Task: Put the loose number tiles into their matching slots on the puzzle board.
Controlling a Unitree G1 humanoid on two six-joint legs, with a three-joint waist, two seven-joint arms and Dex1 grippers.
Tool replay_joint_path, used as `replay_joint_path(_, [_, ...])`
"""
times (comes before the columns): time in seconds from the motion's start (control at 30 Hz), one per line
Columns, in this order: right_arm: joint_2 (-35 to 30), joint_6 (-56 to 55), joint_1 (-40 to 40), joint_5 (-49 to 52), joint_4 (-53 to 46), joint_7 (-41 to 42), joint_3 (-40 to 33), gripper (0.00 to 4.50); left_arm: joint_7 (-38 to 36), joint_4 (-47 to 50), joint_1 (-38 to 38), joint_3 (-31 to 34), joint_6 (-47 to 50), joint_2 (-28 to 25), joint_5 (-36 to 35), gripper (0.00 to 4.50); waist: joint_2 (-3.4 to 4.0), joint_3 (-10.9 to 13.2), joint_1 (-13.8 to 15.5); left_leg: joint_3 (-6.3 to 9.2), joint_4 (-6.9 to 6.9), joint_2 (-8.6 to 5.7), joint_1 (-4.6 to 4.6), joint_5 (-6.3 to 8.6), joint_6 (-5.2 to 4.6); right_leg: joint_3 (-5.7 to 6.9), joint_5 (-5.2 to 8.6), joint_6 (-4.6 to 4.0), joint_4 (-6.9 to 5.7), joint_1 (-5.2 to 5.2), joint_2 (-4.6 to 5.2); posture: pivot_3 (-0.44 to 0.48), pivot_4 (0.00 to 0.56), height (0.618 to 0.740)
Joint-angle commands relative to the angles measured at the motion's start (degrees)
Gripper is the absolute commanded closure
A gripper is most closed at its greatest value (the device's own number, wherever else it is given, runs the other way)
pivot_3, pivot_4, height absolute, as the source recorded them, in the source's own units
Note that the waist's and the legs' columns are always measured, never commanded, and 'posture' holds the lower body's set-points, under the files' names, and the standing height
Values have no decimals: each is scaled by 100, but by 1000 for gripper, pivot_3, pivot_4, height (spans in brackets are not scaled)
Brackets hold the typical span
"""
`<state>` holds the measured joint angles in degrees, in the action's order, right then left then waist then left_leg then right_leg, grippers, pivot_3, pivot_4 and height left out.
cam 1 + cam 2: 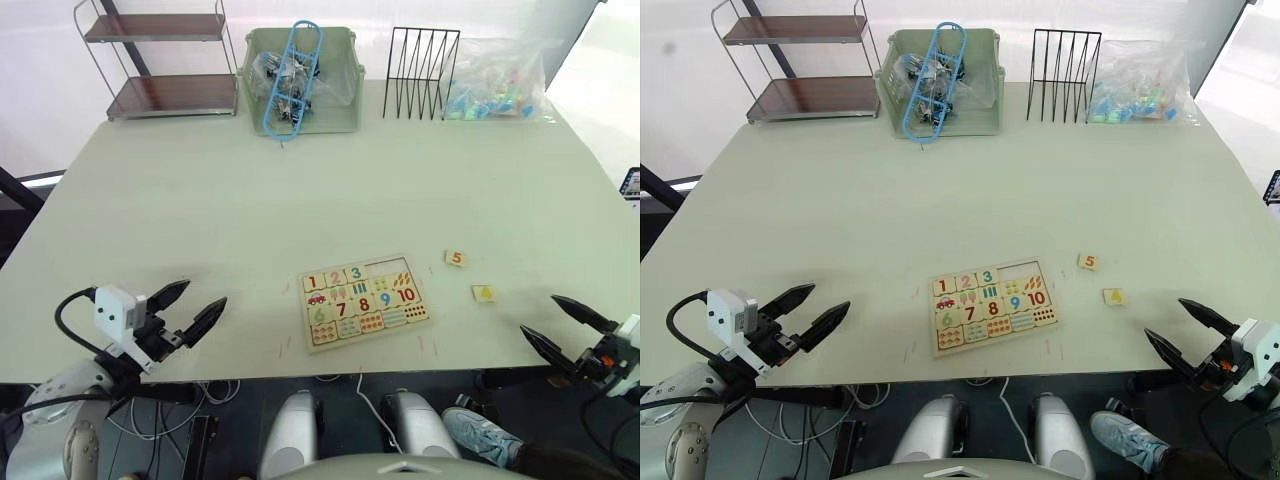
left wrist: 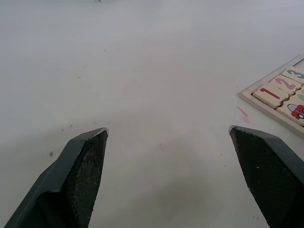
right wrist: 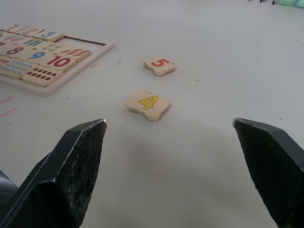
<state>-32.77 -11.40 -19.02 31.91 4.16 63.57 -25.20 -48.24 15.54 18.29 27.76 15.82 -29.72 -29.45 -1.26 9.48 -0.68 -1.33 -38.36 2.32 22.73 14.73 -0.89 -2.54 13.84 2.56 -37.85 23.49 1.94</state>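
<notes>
Low over the near edge of the bench (image 1: 200, 200), both grippers hang with jaws spread wide and empty: the left gripper (image 1: 195, 307) at the near left, the right gripper (image 1: 563, 326) at the near right. Just beyond the right gripper lie two loose tiles, the yellow 4 tile (image 3: 148, 104) nearer and the red-orange 5 tile (image 3: 160, 65) a little farther and to its left, apart from each other. Between the grippers, near the front edge, sits the puzzle board (image 1: 364, 298), with tiles 1, 2 and 3 seated in its far row and an empty stretch of slots (image 1: 390, 269) at that row's right end. Along the far edge stand a two-tier shelf (image 1: 160, 60), a green bin (image 1: 300, 80), a black wire rack (image 1: 420, 72) and a clear bag (image 1: 497, 80).
</notes>
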Motion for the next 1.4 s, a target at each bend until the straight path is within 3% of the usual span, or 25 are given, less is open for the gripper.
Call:
replay_joint_path(0.03, [-45, -20, -32, 40, -181, 22, -65, 0, 27, -12, 9, 12, -165, -7, -46, 146, 0, 0, -1, 0, 0, 0, 0, 0, 0, 0, 0, 0, 0, 0, 0, 0, 150, 740])
replay_joint_path(1.4, [41, -162, -20, -129, 13, 116, 157, 0, -40, -138, -92, -110, -355, -186, 47, 146, 0, 0, -1, -3, 1, 1, 1, 0, 0, -1, 1, 0, 4, 0, 1, 0, 150, 740])
